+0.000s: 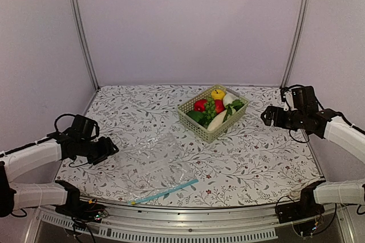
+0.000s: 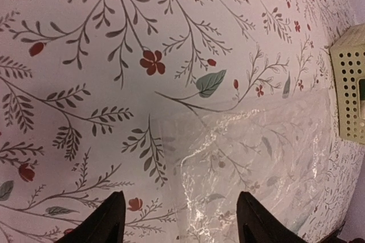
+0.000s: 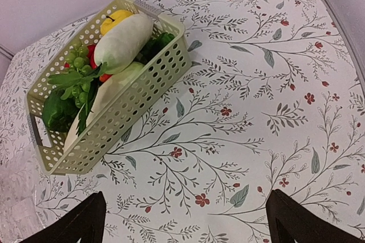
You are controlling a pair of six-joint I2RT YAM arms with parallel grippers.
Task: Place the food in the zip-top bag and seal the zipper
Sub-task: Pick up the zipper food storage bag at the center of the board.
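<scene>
The food (image 1: 215, 109) lies in a pale green basket (image 1: 194, 124) at the back middle: a yellow apple (image 3: 114, 19), a white radish (image 3: 122, 40), red pieces (image 1: 200, 105) and green leafy pieces (image 3: 74, 77). The see-through zip-top bag (image 1: 151, 160) lies flat near the front, its light-blue zipper (image 1: 165, 190) along the near edge. My left gripper (image 1: 111, 150) is at the bag's left side, open, with the bag's (image 2: 256, 146) edge on the table between its fingers (image 2: 179, 197). My right gripper (image 3: 186, 194) hangs open over bare cloth to the right of the basket (image 3: 131, 100).
A floral cloth covers the table (image 1: 256, 157). Walls with metal posts (image 1: 80, 26) close in the back and sides. The basket's corner (image 2: 351, 94) shows at the right edge of the left wrist view.
</scene>
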